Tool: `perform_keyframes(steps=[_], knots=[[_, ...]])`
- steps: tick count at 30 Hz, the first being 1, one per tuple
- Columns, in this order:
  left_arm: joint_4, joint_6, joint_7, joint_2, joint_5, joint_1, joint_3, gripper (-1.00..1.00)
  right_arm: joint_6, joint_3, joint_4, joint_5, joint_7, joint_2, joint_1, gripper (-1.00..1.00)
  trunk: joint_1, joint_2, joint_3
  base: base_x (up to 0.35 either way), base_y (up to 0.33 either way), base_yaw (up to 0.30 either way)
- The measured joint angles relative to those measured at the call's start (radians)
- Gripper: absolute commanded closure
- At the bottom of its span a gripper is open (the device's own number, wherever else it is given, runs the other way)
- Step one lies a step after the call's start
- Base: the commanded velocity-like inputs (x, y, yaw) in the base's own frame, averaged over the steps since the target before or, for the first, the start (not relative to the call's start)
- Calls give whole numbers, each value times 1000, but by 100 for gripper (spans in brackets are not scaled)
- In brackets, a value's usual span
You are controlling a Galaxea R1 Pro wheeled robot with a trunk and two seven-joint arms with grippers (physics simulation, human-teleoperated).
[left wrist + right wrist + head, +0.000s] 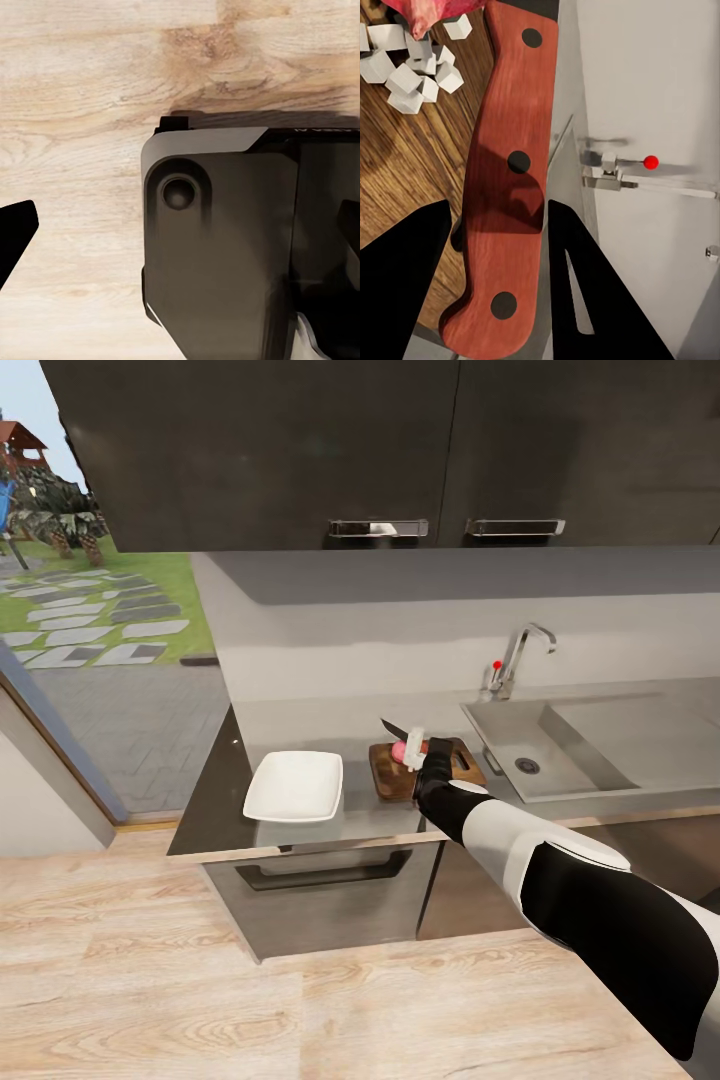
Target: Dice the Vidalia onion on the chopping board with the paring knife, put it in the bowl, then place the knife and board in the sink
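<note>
Knife over the board, onion partly diced

On the countertop (pixel 300 835), the bowl (pixel 294 785) sits just left of the board (pixel 392 772), sink (pixel 560 745) to its right. The right gripper (pixel 495 225) pinches the knife (pixel 510 187) by its red handle, blade pointing left and back above the onion (pixel 400 750); pale cubes (pixel 412 71) lie beside it. Left gripper: empty.
</note>
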Motion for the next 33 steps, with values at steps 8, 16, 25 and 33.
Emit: perform_keyframes(steps=[8, 16, 25, 33], knots=[[0, 0, 0, 0, 0, 0, 0, -100, 0, 2, 0, 0, 0, 0, 0, 100, 0, 0, 0, 0, 0, 0], [0, 0, 0, 0, 0, 0, 0, -100, 0, 1, 1, 0, 1, 0, 0, 100, 0, 0, 0, 0, 0, 0], [0, 0, 0, 0, 0, 0, 0, -100, 0, 2, 0, 1, 21, 0, 3, 100, 0, 0, 0, 0, 0, 0], [0, 0, 0, 0, 0, 0, 0, -100, 0, 1, 1, 0, 22, 0, 3, 100, 0, 0, 0, 0, 0, 0]])
